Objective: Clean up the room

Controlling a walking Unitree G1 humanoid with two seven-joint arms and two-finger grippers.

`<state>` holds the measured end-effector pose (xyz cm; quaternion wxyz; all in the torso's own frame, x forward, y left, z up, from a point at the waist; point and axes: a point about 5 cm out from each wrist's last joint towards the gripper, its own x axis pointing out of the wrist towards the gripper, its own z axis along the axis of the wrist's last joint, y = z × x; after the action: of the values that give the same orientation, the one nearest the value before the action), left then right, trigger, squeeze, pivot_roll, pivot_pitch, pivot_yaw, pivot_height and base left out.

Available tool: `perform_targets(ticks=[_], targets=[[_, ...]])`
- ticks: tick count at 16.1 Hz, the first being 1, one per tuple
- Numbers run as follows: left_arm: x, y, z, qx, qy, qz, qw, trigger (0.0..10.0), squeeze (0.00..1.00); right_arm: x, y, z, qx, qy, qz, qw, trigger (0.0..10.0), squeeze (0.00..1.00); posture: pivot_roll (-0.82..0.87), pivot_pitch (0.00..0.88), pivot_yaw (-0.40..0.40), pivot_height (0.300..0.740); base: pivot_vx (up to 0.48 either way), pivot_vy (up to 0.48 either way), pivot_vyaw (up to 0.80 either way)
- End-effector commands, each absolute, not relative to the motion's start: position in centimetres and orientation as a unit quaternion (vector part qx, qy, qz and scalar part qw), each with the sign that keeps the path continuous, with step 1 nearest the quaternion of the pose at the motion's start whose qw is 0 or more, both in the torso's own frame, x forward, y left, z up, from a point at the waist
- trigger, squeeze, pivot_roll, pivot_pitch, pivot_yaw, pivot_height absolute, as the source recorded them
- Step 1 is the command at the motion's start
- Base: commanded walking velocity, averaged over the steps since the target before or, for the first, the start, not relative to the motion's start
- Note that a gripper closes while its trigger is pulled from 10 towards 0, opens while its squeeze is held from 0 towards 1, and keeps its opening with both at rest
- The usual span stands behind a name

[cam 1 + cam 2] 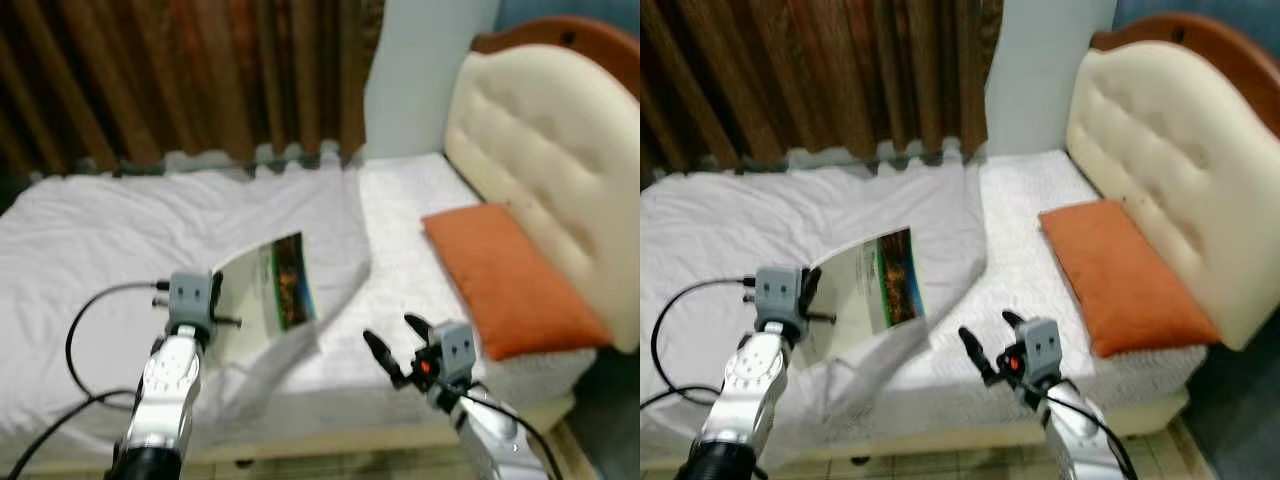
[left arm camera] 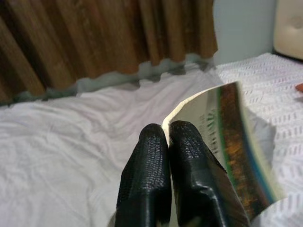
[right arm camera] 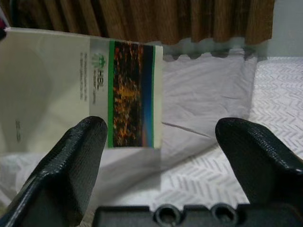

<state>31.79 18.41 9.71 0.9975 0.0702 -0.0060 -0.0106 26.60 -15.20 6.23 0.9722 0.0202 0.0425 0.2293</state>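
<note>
Left gripper (image 2: 165, 142) pinches the booklet (image 1: 275, 285) at its near edge above the bed (image 1: 90, 240); thin and floppy, it bows, while right gripper (image 1: 398, 345) gapes empty alongside.

Booklet (image 1: 270, 290): I cannot read its blurred cover print; its near corner is hidden behind my left gripper (image 2: 166, 137). Beside the booklet, the orange pillow (image 1: 505, 280) and headboard (image 1: 560, 150) are soft-focused, the headboard cut off.

My left gripper (image 1: 215, 290) holds the booklet (image 1: 268, 293) upright, blocking centre frame. Open sheet (image 1: 90, 235) at left; orange pillow (image 1: 505, 280) and headboard (image 1: 545, 150) wall off right.
</note>
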Motion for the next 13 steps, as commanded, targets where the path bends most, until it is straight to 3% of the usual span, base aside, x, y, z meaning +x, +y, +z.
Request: perform_targets(ticks=[1, 13], targets=[[32.7, 18.1, 11.4, 0.069, -0.043, -0.009, 0.997, 10.0, 0.00, 27.0, -16.4, 6.6, 0.015, 0.043, 0.215, 0.976, 10.0, 0.00, -0.05, 0.000, 0.048, 0.740, 0.289, -0.379, 0.00], [33.4, 18.3, 11.3, 0.078, -0.040, -0.013, 0.996, 10.0, 0.00, 25.9, -16.0, 5.9, 0.025, 0.056, 0.206, 0.977, 10.0, 0.00, -0.07, 0.011, 0.061, 0.740, 0.286, -0.382, 0.00]])
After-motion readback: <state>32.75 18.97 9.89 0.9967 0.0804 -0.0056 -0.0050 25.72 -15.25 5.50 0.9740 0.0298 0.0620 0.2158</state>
